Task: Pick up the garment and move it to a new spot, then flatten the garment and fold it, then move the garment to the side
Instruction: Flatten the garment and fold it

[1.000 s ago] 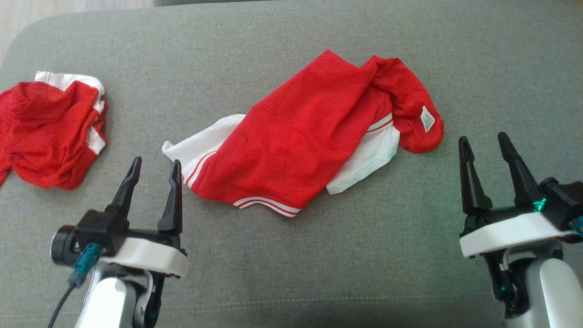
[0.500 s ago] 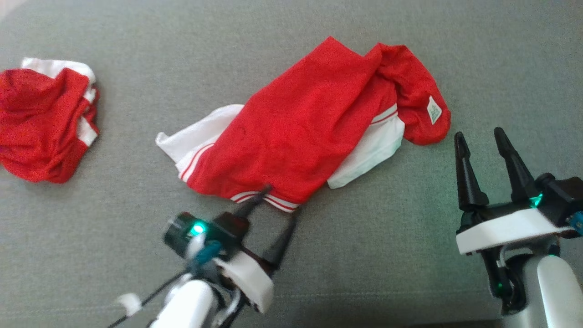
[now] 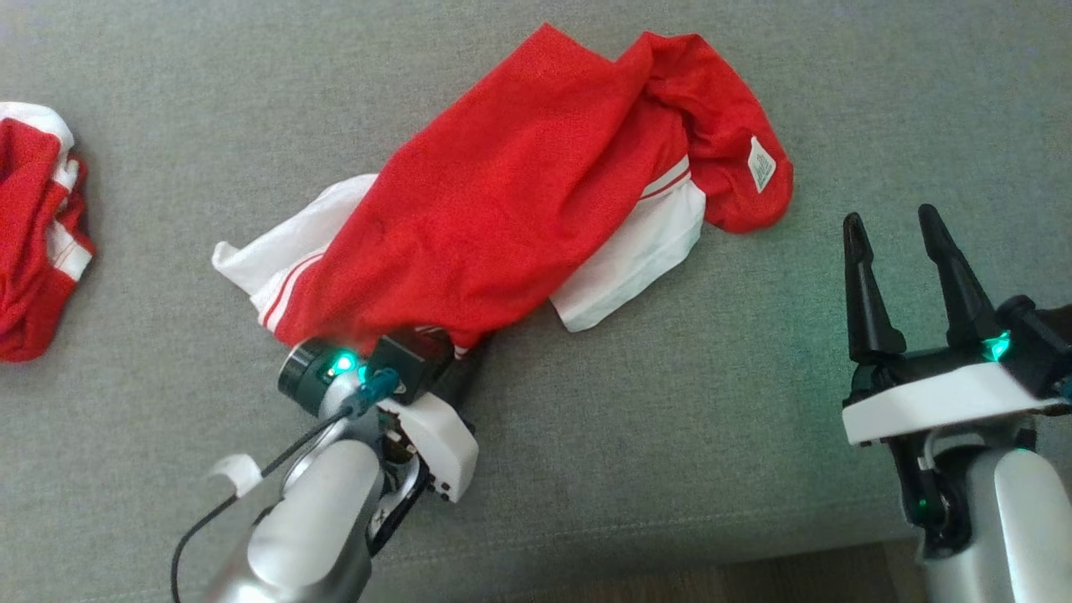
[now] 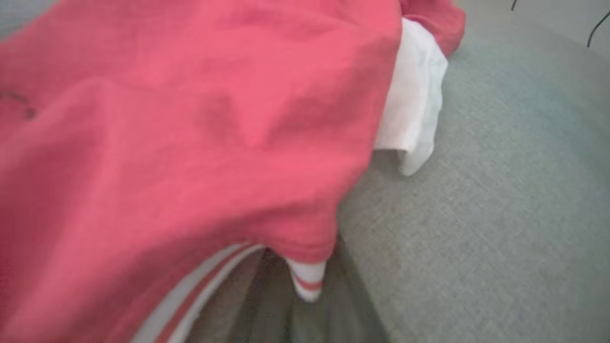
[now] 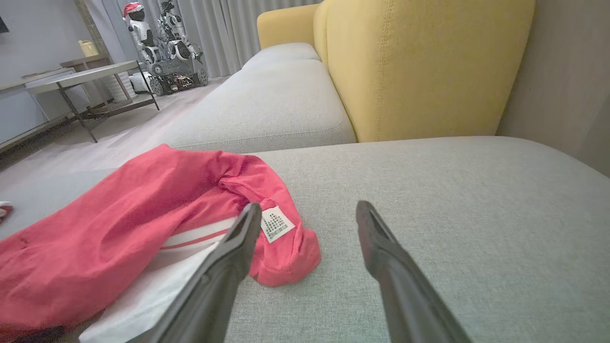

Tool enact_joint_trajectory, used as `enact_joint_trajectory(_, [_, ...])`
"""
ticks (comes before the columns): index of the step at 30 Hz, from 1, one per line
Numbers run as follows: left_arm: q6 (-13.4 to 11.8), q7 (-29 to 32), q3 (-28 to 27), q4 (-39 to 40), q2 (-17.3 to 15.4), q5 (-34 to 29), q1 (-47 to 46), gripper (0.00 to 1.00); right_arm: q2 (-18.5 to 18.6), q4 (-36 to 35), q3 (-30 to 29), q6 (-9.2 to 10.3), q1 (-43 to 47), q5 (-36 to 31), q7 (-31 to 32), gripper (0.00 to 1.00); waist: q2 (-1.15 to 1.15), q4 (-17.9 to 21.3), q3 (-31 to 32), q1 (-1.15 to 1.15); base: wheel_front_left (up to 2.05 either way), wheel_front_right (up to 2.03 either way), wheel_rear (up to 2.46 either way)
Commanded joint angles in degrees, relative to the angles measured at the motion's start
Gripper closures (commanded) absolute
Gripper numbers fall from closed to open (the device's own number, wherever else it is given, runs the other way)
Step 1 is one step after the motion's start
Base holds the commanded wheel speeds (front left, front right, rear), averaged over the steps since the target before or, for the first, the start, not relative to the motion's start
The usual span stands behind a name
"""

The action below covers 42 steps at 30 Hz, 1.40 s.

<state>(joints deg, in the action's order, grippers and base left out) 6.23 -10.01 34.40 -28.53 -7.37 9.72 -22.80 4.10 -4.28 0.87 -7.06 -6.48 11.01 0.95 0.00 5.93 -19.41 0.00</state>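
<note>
Now your left end effector [image 3: 452,356], open a second ago, pinches the garment [image 3: 519,193] hem; your right end effector [image 3: 900,243] stands wide. Pickup begins.

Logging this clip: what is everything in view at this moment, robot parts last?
red garment: one, red with white panels and stripes, middle of the seat
label: one, white, on the red garment's right end
second garment: one, red and white, crumpled at the seat's left
sofa seat: one, grey, under both garments
backrest: one, yellow, behind the seat
table: one, pale top, far background
standing robots: two, white and black, beside that table
left gripper: one, dark fingers shut on the red garment's near hem
right gripper: one, dark fingers open, right of the red garment, apart from it
</note>
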Motion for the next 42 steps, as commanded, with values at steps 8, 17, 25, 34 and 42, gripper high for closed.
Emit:
enact_joint_trajectory(8, [0.23, -1.57, -0.98, 14.78, -3.38, 1.21, 1.53, 1.0, -0.68, -1.48, -0.37, -0.43, 0.37, 0.21, -0.55, 0.0, 0.0, -1.89, 2.07, 0.0, 0.0, 0.0, 0.0])
enact_joint_trajectory(17, [-0.62, 5.06, -2.7, 40.53, -9.9, 2.77, 6.9, 1.0, -1.0, -1.41, -1.3, -0.43, 1.07, 0.67, -0.22, 0.0, 0.0, -3.92, 3.72, 0.0, 0.0, 0.0, 0.0])
enact_joint_trajectory(25, [-3.54, 10.78, -10.12, 45.43, -13.14, 6.77, 5.73, 1.0, -1.14, -1.71, -0.98, -0.43, 0.43, 1.3, 0.02, 0.0, 0.0, -3.32, 2.95, 0.0, 0.0, 0.0, 0.0])
enact_joint_trajectory(34, [-3.52, 11.48, -17.69, 25.18, -12.26, 14.69, -2.8, 1.0, -1.19, -2.16, -0.43, -0.43, -1.0, 1.46, 0.17, 0.0, 0.0, -0.26, -0.07, 0.0, 0.0, 0.0, 0.0])
enact_joint_trajectory(42, [-1.48, 7.15, -19.87, 4.87, -9.87, 19.05, -9.3, 0.0, -1.21, -1.44, -0.37, -0.43, -1.62, 2.01, -0.56, 0.0, 0.0, 0.92, -1.58, 0.0, 0.0, 0.0, 0.0])
